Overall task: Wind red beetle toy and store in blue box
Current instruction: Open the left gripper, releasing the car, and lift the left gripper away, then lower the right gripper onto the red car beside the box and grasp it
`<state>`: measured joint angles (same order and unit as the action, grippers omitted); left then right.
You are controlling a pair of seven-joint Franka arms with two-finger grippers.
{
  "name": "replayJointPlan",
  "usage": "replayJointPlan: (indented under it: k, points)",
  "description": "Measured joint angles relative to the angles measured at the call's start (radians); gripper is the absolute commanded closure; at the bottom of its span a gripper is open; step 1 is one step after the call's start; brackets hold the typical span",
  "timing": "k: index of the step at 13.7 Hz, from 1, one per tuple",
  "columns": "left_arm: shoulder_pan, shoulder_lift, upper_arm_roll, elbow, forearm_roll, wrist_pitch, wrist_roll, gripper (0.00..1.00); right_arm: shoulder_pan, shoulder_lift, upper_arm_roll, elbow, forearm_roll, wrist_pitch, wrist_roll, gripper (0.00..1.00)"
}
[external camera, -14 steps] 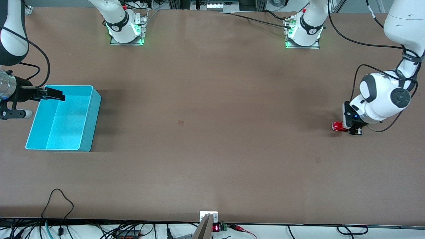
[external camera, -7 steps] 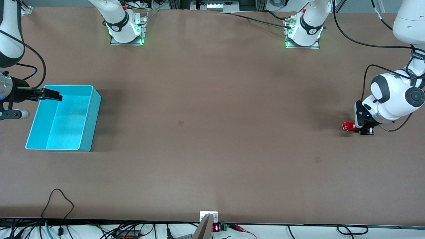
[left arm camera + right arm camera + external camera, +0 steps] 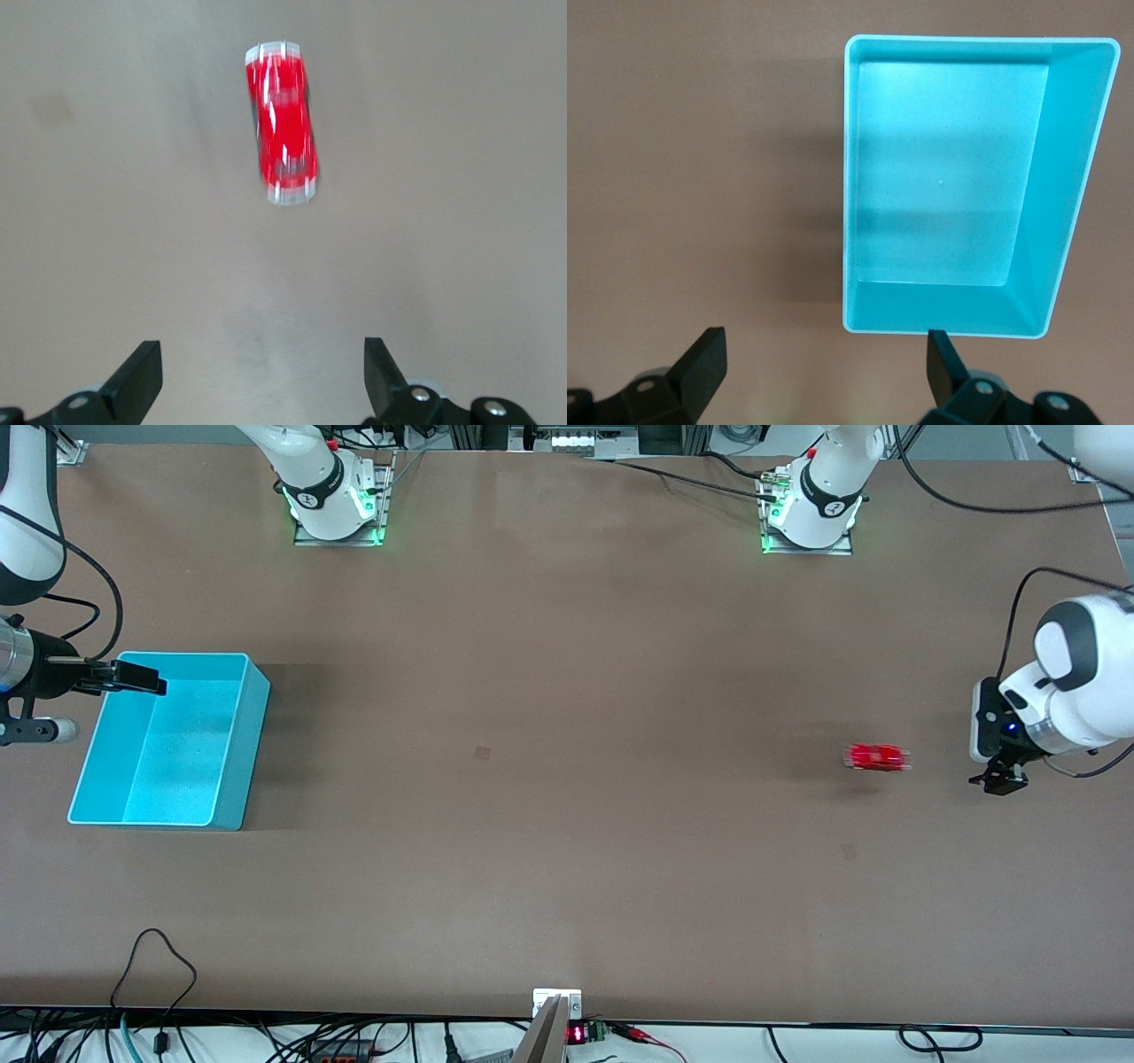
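Note:
The red beetle toy [image 3: 875, 757] stands free on the brown table toward the left arm's end, blurred by motion. In the left wrist view it [image 3: 282, 122] lies well ahead of the fingers. My left gripper [image 3: 997, 775] is open and empty, well above the table, apart from the toy, by the table's end; it also shows in its own wrist view [image 3: 261, 381]. The blue box [image 3: 252, 753] sits at the right arm's end, empty. My right gripper [image 3: 133, 677] hovers open and empty over the box's rim; its wrist view [image 3: 824, 376] shows the box [image 3: 1063, 177] ahead.
Bare brown table lies between the toy and the box, with a small dark mark [image 3: 482, 752] near the middle. The arm bases [image 3: 335, 505] [image 3: 811, 514] stand along the table's edge farthest from the front camera. Cables [image 3: 159, 957] lie at the nearest edge.
My left gripper has opened, let go of the toy and drawn back toward its end of the table. The toy has rolled away toward the box's end. The right arm has held still.

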<state>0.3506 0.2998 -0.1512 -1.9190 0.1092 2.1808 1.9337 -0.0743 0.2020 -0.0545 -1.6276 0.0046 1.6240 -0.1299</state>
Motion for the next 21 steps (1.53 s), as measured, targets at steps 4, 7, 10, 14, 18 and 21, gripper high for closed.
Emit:
replayJointPlan:
  k: [4,7,10,14,18,21]
  points:
    - [-0.082,-0.027,-0.005,0.014,-0.093,-0.019,-0.104,0.00,0.000,0.000,0.000,0.000,0.000,0.000,0.000,0.00]
    - [-0.112,-0.026,-0.005,0.022,-0.101,-0.018,-0.363,0.00,0.000,0.000,0.001,0.000,0.000,0.001,0.000,0.00]
    - [-0.114,-0.026,-0.004,0.044,-0.102,-0.018,-0.710,0.00,0.000,0.000,0.001,0.000,0.000,0.001,0.000,0.00]
    - [-0.114,-0.026,-0.002,0.105,-0.102,-0.017,-1.130,0.00,0.000,0.001,0.001,0.000,0.000,0.001,0.000,0.00]
    - [-0.114,-0.026,-0.002,0.153,-0.102,-0.040,-1.371,0.00,0.000,0.008,0.001,0.000,0.000,-0.001,0.000,0.00]
    - [-0.115,-0.026,-0.002,0.209,-0.102,-0.117,-1.568,0.00,0.001,0.035,0.003,0.000,0.008,0.000,-0.001,0.00]
